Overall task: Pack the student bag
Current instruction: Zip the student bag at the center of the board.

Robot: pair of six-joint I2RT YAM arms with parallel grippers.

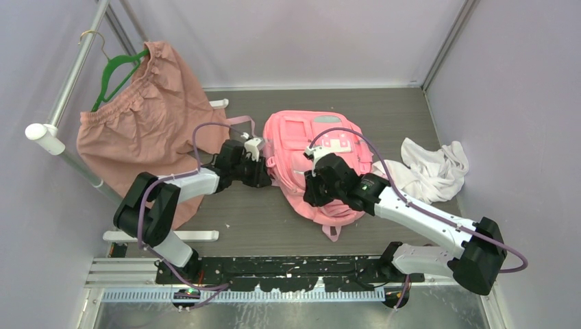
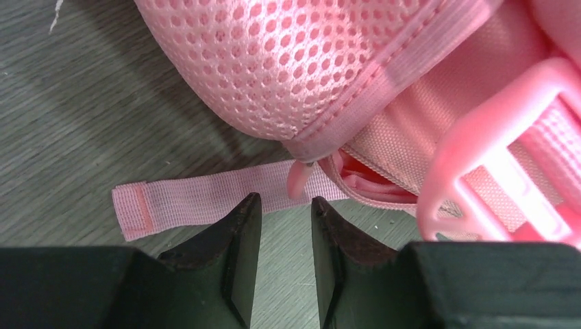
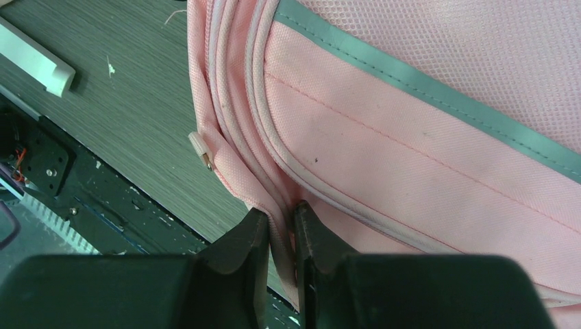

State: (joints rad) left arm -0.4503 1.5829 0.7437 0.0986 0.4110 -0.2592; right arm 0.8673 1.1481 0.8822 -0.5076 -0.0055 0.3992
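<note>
The right end effector [image 3: 279,209] is pinching a fold of seam at the edge of the student bag [image 1: 294,140], a large bright pink fabric backpack. The left end effector [image 2: 286,202] is standing narrowly spread, holding nothing, just short of a small pink zipper pull [image 2: 297,179]. Opening the bag seems to be the step in hand; next, the left is needing to close on that pull. The bag is lying face up on the grey wood-grain tabletop [image 1: 260,223], long axis running far to near, loop end seemingly pointing toward the bases.
</note>
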